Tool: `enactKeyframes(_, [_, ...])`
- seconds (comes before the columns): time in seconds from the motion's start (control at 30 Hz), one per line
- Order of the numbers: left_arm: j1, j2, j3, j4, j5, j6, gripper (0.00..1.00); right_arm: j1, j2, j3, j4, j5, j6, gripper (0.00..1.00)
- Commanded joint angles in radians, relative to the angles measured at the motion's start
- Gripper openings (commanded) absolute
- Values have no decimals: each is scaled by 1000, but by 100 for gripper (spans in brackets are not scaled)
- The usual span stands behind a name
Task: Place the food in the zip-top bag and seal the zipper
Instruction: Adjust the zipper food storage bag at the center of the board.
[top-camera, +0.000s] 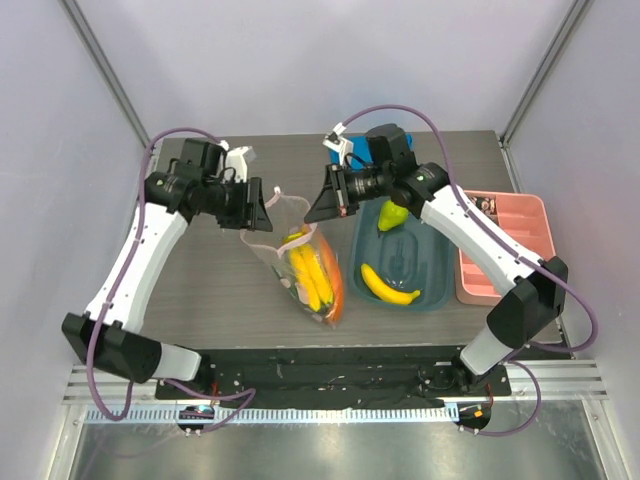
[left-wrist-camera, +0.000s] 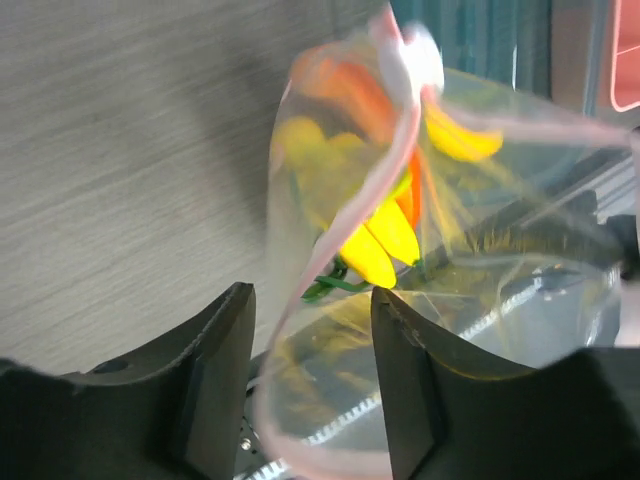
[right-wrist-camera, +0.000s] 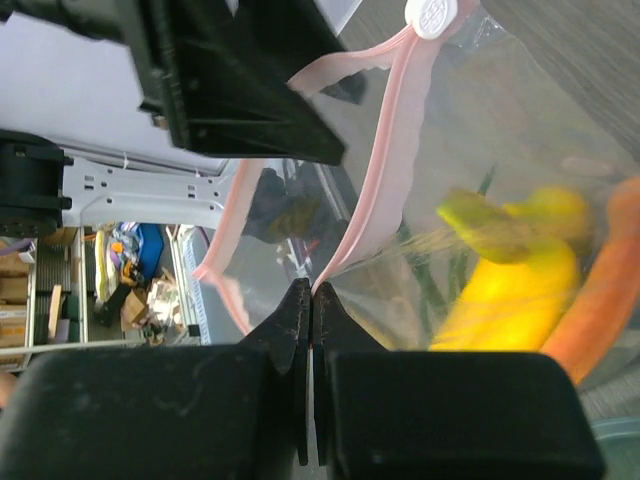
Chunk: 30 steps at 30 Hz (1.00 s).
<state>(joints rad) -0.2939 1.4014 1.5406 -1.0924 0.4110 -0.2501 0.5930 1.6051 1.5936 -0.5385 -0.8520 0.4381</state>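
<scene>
At centre of the top view sits the zip-top bag (top-camera: 310, 270), mouth toward my grippers. My right gripper (right-wrist-camera: 308, 295) is clenched on the zipper (right-wrist-camera: 385, 170), whose strip runs up-frame from it. My left gripper (left-wrist-camera: 312, 310) is released, the bag's rim passing between its jaws.

The zip-top bag's (top-camera: 305, 265) mouth is hemmed in by the left pincer (top-camera: 264, 208) and by the right pincer (top-camera: 313, 207), which is clamped on the zipper (right-wrist-camera: 385, 150). Bare desk (top-camera: 200, 290) is left free on the bag's left; the right is blocked by the teal tub (top-camera: 430, 300) and the pink tray (top-camera: 500, 270).
</scene>
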Motion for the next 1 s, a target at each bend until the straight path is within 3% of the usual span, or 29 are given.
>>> enactKeyframes(0.0, [-1,-113,-7,-10,17,32,55,-32,-80,2,34,-30,4,1])
enactKeyframes(0.1, [1,-107,-17,-53,17,29,53,-36,-94,-18,31,-28,-13,1])
enactKeyframes(0.2, [-1,-99,-36,-69,64,11,43,-39,-108,-30,31,-24,-30,1])
enactKeyframes(0.3, [-1,-96,-40,-24,118,-21,24,-39,-117,-46,28,-32,-47,1])
enactKeyframes(0.33, [-1,-87,-28,-11,124,-23,7,-41,-117,-49,28,-35,-64,1])
enactKeyframes(0.37, [-1,-82,-11,-9,127,-25,2,-41,-119,-47,22,-35,-71,1])
enactKeyframes(0.5, [-1,-71,113,0,158,-26,0,-41,-117,-14,-34,-10,-140,2])
enactKeyframes(0.57, [-4,-55,174,-6,161,-29,0,-45,-114,12,-130,26,-244,13])
enactKeyframes(0.6, [-4,-45,185,-18,157,-23,0,-50,-114,16,-156,42,-271,29])
enactKeyframes(0.67, [-4,-21,173,-44,160,-15,0,-82,-125,0,-204,70,-326,46])
enactKeyframes(0.7, [-4,-18,156,-47,166,-15,0,-103,-128,-9,-212,102,-335,59])
enactKeyframes(0.77, [-4,-21,90,-23,181,-26,0,-177,-129,-33,-228,113,-357,70])
enactKeyframes(0.83, [-4,-27,50,12,180,-34,0,-215,-122,-38,-283,129,-401,74])
enactKeyframes(0.97, [-2,-25,50,37,196,-44,0,-254,-126,-60,-426,221,-698,77])
